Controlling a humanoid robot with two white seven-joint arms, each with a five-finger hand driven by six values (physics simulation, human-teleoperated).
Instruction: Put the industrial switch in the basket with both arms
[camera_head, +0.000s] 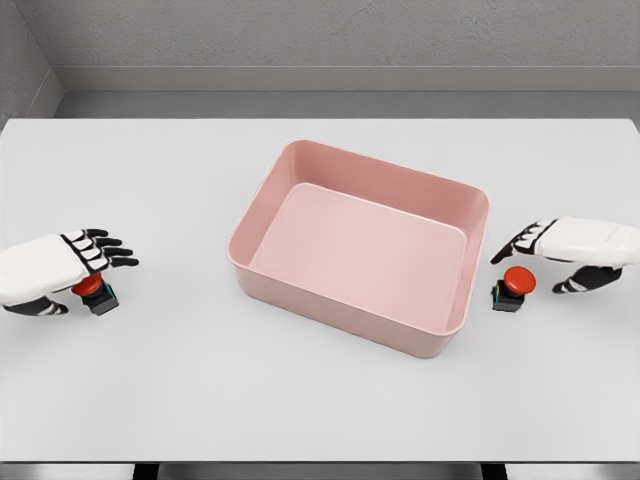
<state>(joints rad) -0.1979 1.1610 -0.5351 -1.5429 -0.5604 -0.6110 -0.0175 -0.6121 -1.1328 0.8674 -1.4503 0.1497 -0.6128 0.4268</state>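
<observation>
Head view only, so one angle to go on: pink basket (360, 245) sits mid-surface, turned a bit off square, open side up and with nothing in it as far as I can see. White surface (320, 400) carries two industrial switches, the red-button-on-black-base kind, one on each side of the basket and only the left one well apart from it. Left switch (93, 291) is tucked right under the left hand (60, 268), which is hovering palm-down over it with fingers stretched forward and relaxed, not wrapped around anything; the thumb hangs low beside the base, so it looks lined up for a grab but not closed. Right switch (512, 287) stands upright just beside the basket's right wall, and the right hand (570, 250) is just above and to its right, index finger pointing toward the basket, other fingers loosely curled down, gripping nothing that I can make out. My read is both arms are parked over their own switch because each one takes the piece on its side, and the basket is central so either can reach it. Neither switch is in yet, so the grasp comes first.
</observation>
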